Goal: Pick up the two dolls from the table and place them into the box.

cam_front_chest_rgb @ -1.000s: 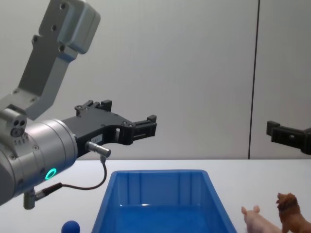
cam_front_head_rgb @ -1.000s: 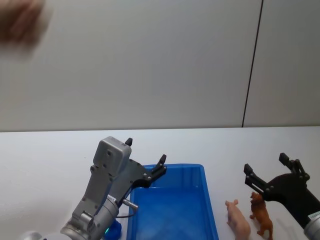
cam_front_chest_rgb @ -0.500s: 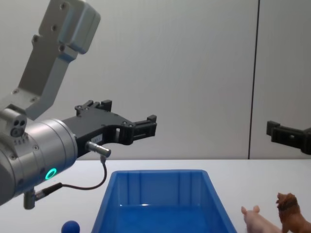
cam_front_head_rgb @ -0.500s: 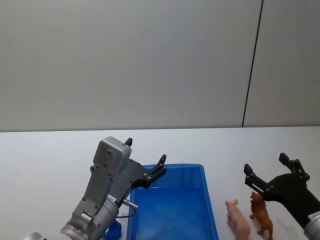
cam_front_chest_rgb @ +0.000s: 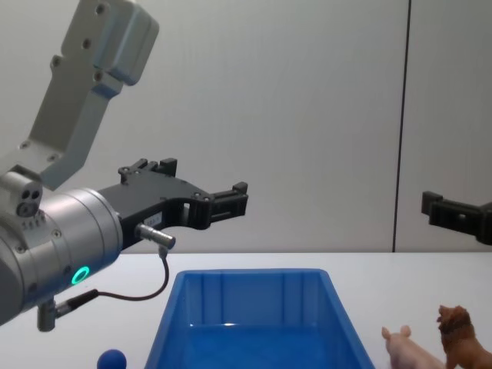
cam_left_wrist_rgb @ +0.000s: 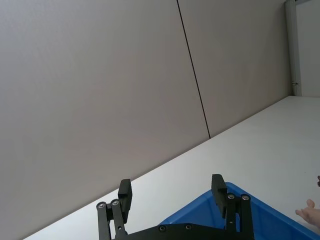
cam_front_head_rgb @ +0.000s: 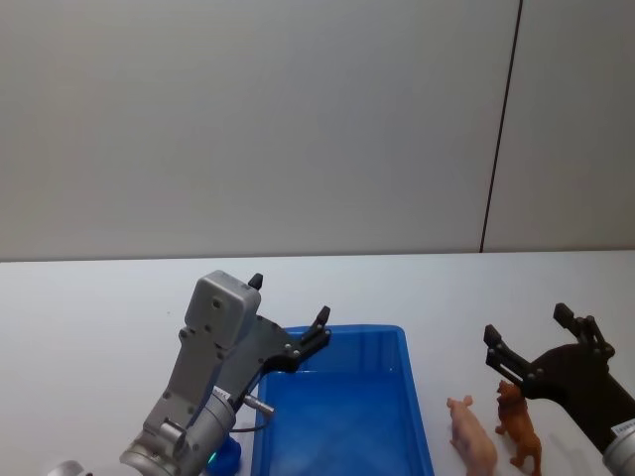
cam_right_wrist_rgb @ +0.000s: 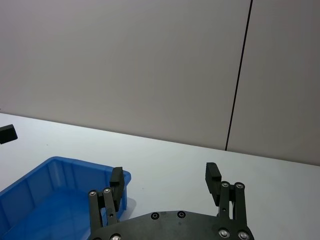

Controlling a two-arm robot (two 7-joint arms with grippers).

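**A:** Has anything shifted in the last second?

**B:** Nothing has. Both arms and every thing on the flat white table [cam_front_head_rgb: 99, 317] are exactly where they were, so the task stands at its start, with both dolls out and neither grasped.

**A:** Go across from the left, then.

**B:** The left gripper [cam_front_head_rgb: 290, 299] hangs raised over the left edge of the rectangular bright blue plastic box [cam_front_chest_rgb: 254, 290]. Its fingers are spread wide and hold nothing. A small blue ball [cam_front_chest_rgb: 112, 359] lies on the table just left of the box and is no part of the job. The box has ribbed inner walls and nothing lies inside it.

**A:** And the dolls?

**B:** They are to the right of the box and clear of its wall. The pale pink plastic pig [cam_front_head_rgb: 474, 436] stands upright on its legs with its snout pointing away from the robot. Just beside it on the right stands the shaggy reddish-brown plastic dog [cam_front_head_rgb: 520, 428], also upright with its head raised. Whether the two touch cannot be told.

**A:** And the right side?

**B:** The right gripper [cam_front_head_rgb: 527, 323] is held in the air above the dog's part of the table. Its fingers are apart and empty. It looks the better placed arm to come down on either doll.
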